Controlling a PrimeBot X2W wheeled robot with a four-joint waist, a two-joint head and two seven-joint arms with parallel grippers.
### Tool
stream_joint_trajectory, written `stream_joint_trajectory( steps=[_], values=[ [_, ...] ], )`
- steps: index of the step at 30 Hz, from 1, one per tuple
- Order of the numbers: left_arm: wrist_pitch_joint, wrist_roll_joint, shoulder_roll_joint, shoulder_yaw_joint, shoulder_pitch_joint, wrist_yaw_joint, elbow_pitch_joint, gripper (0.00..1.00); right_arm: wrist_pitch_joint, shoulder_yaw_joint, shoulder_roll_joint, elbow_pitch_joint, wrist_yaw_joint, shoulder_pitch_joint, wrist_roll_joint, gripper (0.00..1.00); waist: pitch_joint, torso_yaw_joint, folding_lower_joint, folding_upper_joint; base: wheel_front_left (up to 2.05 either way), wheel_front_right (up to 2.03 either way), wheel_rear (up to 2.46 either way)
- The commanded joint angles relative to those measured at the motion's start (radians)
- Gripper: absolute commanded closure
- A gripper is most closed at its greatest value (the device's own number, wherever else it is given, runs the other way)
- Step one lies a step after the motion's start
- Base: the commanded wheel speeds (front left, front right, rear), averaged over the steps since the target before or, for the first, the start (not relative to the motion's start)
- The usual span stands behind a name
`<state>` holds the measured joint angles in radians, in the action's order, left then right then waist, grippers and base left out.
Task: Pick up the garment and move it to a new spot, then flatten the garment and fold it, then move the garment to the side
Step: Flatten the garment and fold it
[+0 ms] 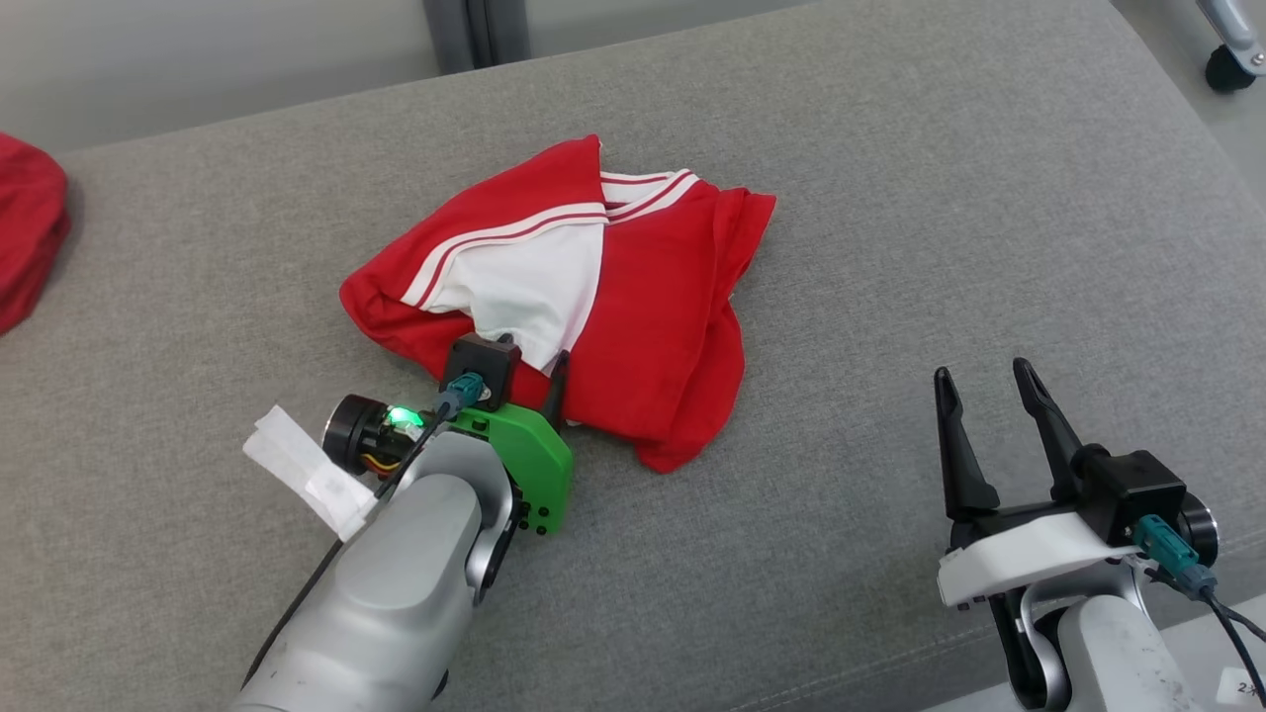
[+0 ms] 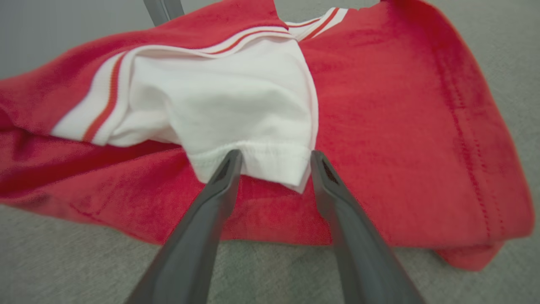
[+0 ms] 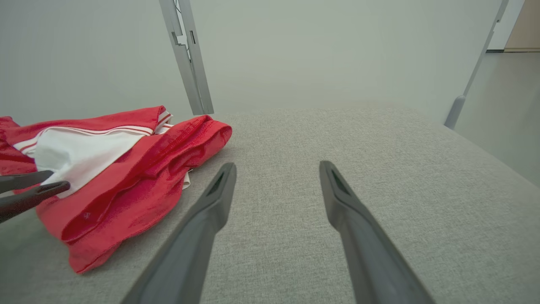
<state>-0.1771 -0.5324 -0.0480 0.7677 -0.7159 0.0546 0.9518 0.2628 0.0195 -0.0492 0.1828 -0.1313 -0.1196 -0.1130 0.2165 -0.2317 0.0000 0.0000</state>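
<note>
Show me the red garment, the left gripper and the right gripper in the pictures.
red garment (image 1: pixel 663 326), head view, on the plain red cloth of its right half.
left gripper (image 2: pixel 276 155), left wrist view, midway between its two fingertips.
right gripper (image 1: pixel 981 370), head view, midway between its two fingertips.

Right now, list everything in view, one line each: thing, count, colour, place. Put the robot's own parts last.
garment: 1, red with a white panel and red-and-white striped trim, bunched at the middle of the padded surface
red cloth: 1, red, at the surface's far left edge, cut off by the head view
padded surface: 1, grey fabric, under everything
metal post: 1, grey, upright behind the surface
wheel: 1, black, on the floor past the surface's far right corner
left hand: 1, dark fingers, open, at the garment's near edge, one finger on each side of the white hem
right hand: 1, dark fingers, open, over bare surface to the garment's right
</note>
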Motion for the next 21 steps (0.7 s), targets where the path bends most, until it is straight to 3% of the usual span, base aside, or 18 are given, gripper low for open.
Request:
stream_joint_trajectory(
  steps=[1, 7, 12, 16, 21],
  values=[
    [-0.005, -0.012, -0.005, 0.007, -0.023, 0.007, 0.012, 1.00, 0.003, -0.004, -0.002, -0.005, 0.001, -0.010, -0.006, 0.00, 0.016, -0.013, 0.0000, 0.0000, 0.00, 0.00, 0.00],
    [-0.050, -0.051, -0.005, 0.035, -0.054, 0.019, 0.022, 1.00, 0.003, -0.023, -0.002, -0.009, 0.001, -0.006, -0.006, 0.00, 0.014, -0.003, 0.0000, 0.0000, 0.00, 0.00, 0.00],
    [-0.083, -0.091, -0.004, 0.029, -0.087, 0.018, -0.054, 1.00, 0.003, -0.037, -0.002, -0.008, 0.001, 0.006, -0.001, 0.00, -0.006, 0.025, 0.0000, 0.0000, 0.00, 0.00, 0.00],
    [-0.090, -0.125, -0.005, -0.027, -0.124, 0.049, -0.151, 1.00, 0.003, -0.041, -0.002, -0.003, 0.001, 0.018, 0.005, 0.00, -0.030, 0.055, 0.0000, 0.0000, 0.00, 0.00, 0.00],
    [-0.087, -0.101, -0.031, -0.183, -0.088, 0.110, -0.281, 1.00, 0.003, -0.036, -0.002, 0.001, 0.001, 0.037, 0.009, 0.00, -0.068, 0.093, 0.0000, 0.0000, 0.00, 0.00, 0.00]
  ],
)
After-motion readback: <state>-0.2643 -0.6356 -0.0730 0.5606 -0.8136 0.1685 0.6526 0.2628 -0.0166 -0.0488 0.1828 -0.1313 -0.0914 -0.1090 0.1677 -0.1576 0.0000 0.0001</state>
